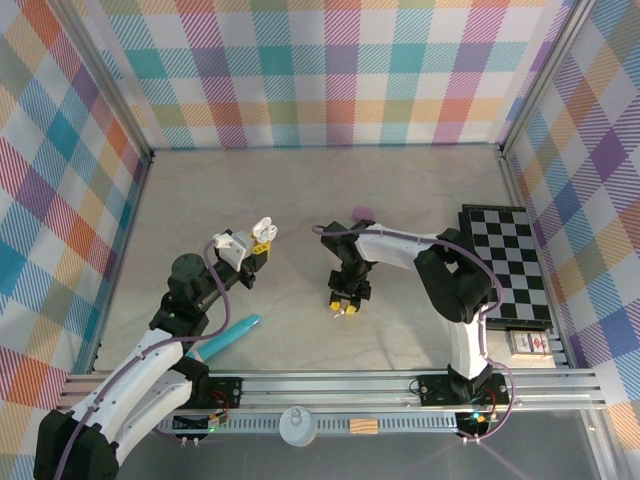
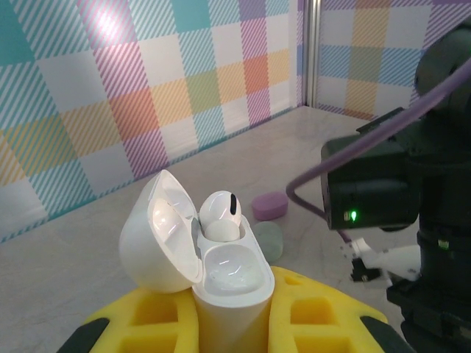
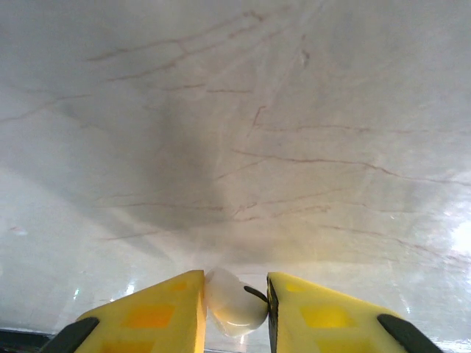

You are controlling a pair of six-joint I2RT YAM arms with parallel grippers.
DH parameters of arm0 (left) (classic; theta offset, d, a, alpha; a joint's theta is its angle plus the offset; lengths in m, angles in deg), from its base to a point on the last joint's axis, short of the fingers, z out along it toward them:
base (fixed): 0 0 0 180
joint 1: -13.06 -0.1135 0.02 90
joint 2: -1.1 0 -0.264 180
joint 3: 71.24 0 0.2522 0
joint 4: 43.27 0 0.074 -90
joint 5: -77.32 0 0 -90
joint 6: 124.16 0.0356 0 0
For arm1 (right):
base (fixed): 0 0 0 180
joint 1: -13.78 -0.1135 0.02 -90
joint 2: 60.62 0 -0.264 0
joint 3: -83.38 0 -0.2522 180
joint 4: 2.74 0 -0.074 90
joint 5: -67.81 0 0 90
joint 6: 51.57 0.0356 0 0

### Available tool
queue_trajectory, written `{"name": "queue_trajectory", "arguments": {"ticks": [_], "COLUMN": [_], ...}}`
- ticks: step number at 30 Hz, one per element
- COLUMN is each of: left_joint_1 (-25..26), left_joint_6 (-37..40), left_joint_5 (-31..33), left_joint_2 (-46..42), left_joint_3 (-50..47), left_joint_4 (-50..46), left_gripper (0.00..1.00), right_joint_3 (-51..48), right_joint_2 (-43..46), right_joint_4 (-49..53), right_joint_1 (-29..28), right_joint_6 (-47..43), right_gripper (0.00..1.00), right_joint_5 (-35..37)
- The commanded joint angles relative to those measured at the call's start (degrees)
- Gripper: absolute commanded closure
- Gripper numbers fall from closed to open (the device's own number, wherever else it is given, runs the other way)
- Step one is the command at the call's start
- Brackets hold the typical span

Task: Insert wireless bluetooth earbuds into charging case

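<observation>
— Where's the bud?

— A white earbud (image 3: pixel 235 303) is pinched between the yellow fingers (image 3: pixel 162 309) of my right gripper (image 1: pixel 347 306), low over the marble table (image 3: pixel 294 110). The jaws stand narrow, closed on it.

— And the case?

— My left gripper (image 1: pixel 252 248) clamps the white charging case (image 2: pixel 228 283) upright, with its lid swung open. One earbud (image 2: pixel 221 213) is already seated in the far socket, and the near socket is bare.

— So which step is this?

— I judge it the carry: the second bud is picked and has to reach the case. The next move calls for lifting, crossing to the left and turning the stem downward. Then I must line it up over the bare socket before I loosen.

— Anything you can't make out?

— The bud's lower part shows just above the frame edge. My fingers hide most of its stem, so I can't tell which way it points. From above it is too small to make out. Whether it touches the table, I cannot tell.
</observation>
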Motion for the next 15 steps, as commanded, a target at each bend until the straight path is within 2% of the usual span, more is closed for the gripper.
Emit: {"name": "queue_trajectory", "arguments": {"ticks": [1, 10, 15], "left_joint_1": [1.3, 3.9, 6.1], "left_joint_6": [0.9, -1.2, -1.5], "left_joint_5": [-2.1, -5.5, -7.3], "left_joint_2": [0.4, 1.4, 4.4], "left_joint_3": [0.3, -0.1, -1.5], "left_joint_4": [-0.1, -2.3, 0.7], "left_gripper": [1.0, 1.0, 1.0], "right_joint_3": [-0.3, 1.7, 5.6], "right_joint_2": [4.8, 12.1, 15.1], "right_joint_4": [0.4, 1.8, 5.6], "right_joint_1": [-0.4, -0.1, 0.4], "right_joint_6": [-0.2, -4.1, -6.6], "right_gripper": [0.73, 0.73, 0.73], "right_joint_5": [5.6, 14.9, 17.6]}}
